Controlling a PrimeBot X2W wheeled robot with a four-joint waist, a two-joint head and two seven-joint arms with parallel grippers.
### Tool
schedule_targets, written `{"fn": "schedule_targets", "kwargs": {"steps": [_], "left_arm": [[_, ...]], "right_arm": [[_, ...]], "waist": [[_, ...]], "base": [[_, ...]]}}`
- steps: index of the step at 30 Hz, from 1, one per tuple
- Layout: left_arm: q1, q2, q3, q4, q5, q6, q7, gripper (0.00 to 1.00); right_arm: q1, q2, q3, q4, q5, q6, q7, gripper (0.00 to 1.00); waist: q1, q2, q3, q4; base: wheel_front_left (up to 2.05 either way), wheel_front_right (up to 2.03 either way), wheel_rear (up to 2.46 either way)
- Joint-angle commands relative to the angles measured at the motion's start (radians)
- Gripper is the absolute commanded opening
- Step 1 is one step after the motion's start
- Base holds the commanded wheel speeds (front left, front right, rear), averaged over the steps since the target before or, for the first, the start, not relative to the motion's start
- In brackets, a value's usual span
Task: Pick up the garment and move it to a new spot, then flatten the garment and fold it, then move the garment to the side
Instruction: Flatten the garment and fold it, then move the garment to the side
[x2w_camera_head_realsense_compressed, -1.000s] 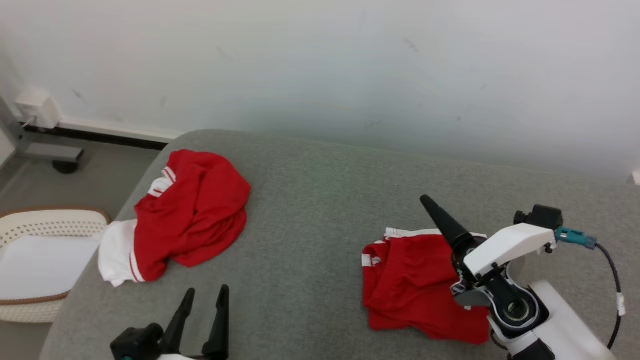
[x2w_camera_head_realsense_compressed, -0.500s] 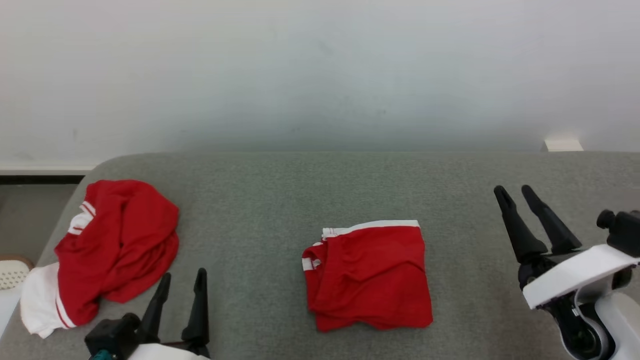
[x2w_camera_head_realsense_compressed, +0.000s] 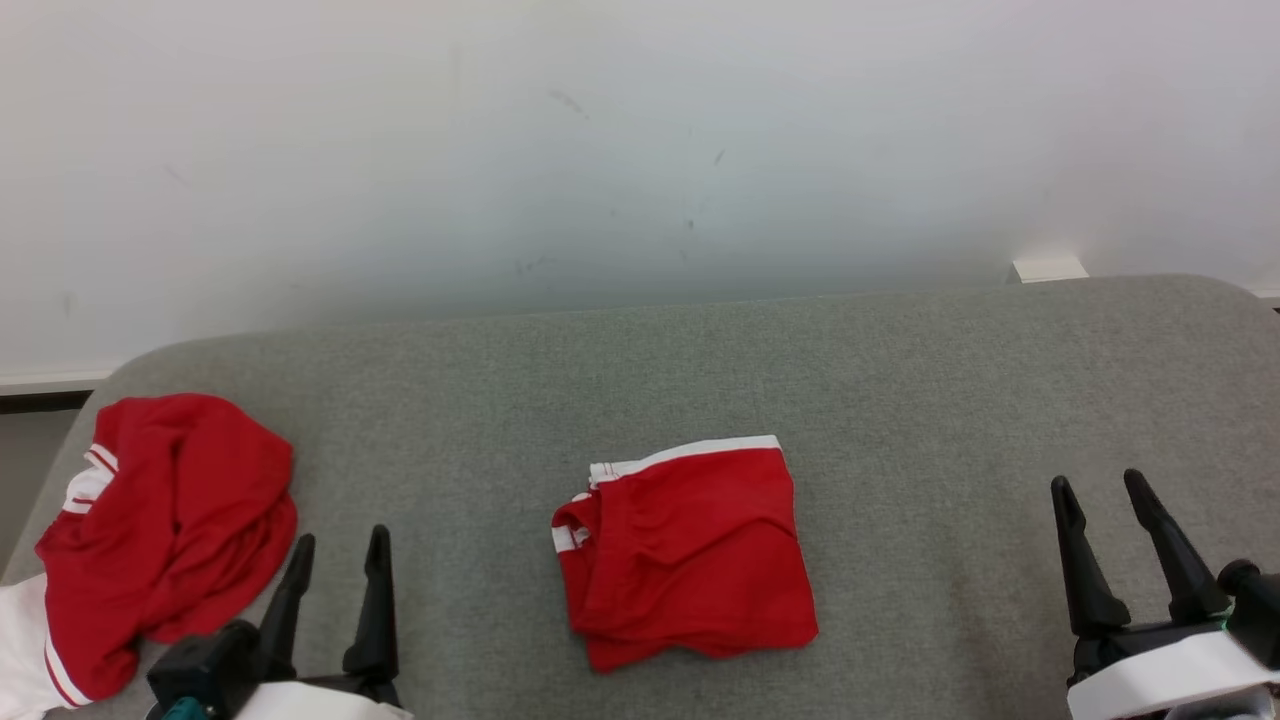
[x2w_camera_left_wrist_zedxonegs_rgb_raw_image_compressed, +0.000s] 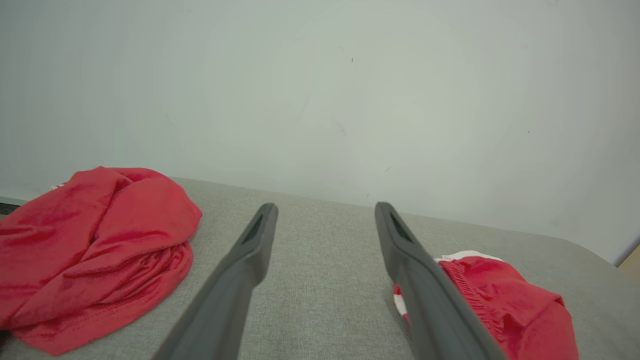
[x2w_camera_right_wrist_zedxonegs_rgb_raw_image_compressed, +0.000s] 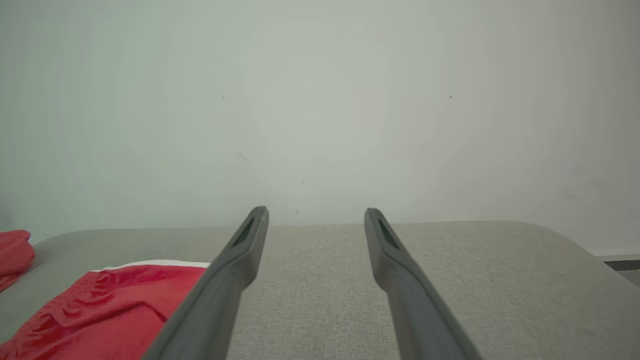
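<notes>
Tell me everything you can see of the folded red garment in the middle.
The folded red garment is thin, slightly shiny fabric, folded into a rough square of several layers. A white band runs along its far edge, with white trim at its left corner. It lies flat, lightly wrinkled, on the grey cushioned surface and touches nothing else; the left claw and right claw stand open, apart from it.

Folded red garment (x2w_camera_head_realsense_compressed: 690, 555) on grey cushion (x2w_camera_head_realsense_compressed: 900, 400)
</notes>
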Motion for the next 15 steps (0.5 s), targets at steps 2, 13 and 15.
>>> {"fn": "schedule_targets", "kwargs": {"steps": [2,13,15], "left_arm": [[0.013,0.003,-0.004,0.003,0.006,0.005,0.0,1.0],[0.006,0.003,-0.019,0.013,0.019,0.005,0.0,1.0],[0.005,0.003,-0.026,0.012,0.018,0.005,0.0,1.0]], "right_arm": [[0.041,0.039,-0.044,0.002,-0.053,0.0,-0.006,1.0],[0.068,0.115,-0.077,-0.01,-0.142,0.0,-0.007,1.0],[0.059,0.118,-0.06,0.002,-0.144,0.0,-0.007,1.0]], "waist": [[0.0,-0.0001,0.0,0.002],[0.0,-0.0001,0.002,0.013],[0.0,-0.0001,0.003,0.018]], "base": [[0.0,0.0,0.0],[0.0,0.0,0.0],[0.0,0.0,0.0]]}}
